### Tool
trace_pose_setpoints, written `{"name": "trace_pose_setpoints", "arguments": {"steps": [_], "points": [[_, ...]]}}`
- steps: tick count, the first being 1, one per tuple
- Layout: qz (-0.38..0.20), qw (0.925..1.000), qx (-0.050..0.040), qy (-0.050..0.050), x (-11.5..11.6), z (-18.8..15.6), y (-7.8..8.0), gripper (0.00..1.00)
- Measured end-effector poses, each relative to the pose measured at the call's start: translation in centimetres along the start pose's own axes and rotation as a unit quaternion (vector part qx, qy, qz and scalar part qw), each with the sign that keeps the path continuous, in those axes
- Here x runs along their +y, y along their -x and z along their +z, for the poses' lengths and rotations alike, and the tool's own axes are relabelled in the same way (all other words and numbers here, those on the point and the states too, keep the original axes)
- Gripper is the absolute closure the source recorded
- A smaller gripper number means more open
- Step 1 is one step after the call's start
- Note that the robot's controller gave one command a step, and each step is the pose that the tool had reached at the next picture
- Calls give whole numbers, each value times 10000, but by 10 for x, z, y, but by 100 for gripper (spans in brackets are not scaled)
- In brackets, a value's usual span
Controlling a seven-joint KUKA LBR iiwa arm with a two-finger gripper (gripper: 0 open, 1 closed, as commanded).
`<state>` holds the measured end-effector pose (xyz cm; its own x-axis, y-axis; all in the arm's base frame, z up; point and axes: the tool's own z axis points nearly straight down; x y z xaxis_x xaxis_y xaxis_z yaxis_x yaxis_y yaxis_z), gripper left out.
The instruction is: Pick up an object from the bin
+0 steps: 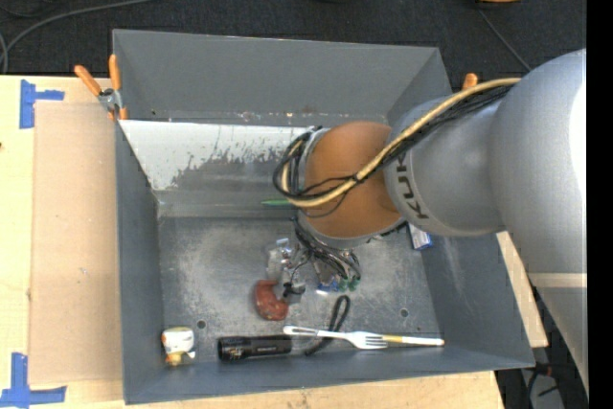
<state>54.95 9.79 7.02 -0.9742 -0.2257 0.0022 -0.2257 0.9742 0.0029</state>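
Small reddish-brown lump (270, 301) — rounded, uneven outline, dull surface. Kind of thing not clear. It lies on the floor of the bin (206, 254), toward the front wall, a little left of the floor's middle. It sits low and alone, not heaped with anything. Its upper right edge runs under the gripper (286, 281) — touching or just beside, cannot tell. A black cylinder (254, 349) lies near, just in front of it and apart from it.

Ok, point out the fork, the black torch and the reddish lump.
fork (402, 340): camera view, middle of its handle.
black torch (254, 349): camera view, middle of its barrel.
reddish lump (271, 302): camera view, its centre.
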Motion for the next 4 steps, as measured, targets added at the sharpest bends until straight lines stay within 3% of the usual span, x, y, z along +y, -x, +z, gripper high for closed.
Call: {"name": "trace_pose_setpoints", "arguments": {"steps": [3,4], "points": [[23,10000,0,1,0,0,0,100],[-418,9991,-20,12,46,-1,48,100]]}}
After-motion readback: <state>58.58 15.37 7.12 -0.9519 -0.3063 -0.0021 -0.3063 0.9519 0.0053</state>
